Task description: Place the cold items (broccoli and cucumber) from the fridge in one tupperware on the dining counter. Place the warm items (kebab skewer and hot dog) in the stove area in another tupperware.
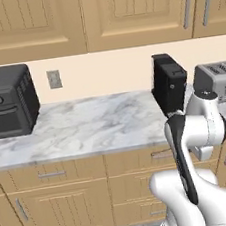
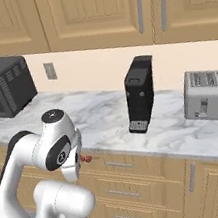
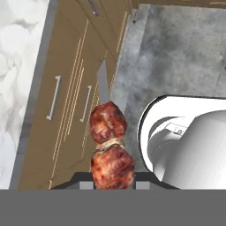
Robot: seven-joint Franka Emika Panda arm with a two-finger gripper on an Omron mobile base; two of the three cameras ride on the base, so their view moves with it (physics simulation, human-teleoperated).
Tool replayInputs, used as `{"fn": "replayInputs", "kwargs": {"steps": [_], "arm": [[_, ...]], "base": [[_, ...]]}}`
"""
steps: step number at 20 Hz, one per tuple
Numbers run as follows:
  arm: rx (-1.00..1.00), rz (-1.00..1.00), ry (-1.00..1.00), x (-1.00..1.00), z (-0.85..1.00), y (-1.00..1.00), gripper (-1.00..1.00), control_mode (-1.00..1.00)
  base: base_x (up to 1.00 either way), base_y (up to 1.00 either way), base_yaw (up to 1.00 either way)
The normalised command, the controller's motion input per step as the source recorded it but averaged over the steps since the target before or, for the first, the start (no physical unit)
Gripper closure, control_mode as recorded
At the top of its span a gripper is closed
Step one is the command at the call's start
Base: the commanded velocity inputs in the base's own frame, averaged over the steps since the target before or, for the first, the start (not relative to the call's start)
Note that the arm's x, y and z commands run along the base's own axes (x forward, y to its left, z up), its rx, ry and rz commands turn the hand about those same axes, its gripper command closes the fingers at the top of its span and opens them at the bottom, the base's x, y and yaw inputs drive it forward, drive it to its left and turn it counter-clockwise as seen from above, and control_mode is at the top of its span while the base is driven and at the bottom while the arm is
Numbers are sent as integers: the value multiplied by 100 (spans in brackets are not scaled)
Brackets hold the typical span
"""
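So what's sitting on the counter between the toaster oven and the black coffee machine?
Nothing: in both base views the marble counter is bare from the toaster oven to the coffee machine. An outlet sits on the wall behind.

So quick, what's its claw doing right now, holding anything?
Gripper: closed on the kebab skewer, held low in front of the cabinet drawers.

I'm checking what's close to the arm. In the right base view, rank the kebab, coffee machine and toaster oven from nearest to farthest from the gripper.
1. Kebab: held in the shut gripper, in front of the drawers.
2. Coffee machine: on the counter, up and to the right.
3. Toaster oven: far left end of the counter, against the wall.
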Motion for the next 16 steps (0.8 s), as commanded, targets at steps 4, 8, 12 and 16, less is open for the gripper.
{"fn": "replayInputs", "kwargs": {"steps": [4,8,12,16], "arm": [[0,0,0,0,0,0,100,100],[0,0,0,0,0,0,100,100],[0,0,0,0,0,0,100,100],[0,0,0,0,0,0,100,100]], "base": [[-14,-100,5],[-11,-92,10],[-37,-45,10],[-82,33,0]]}}
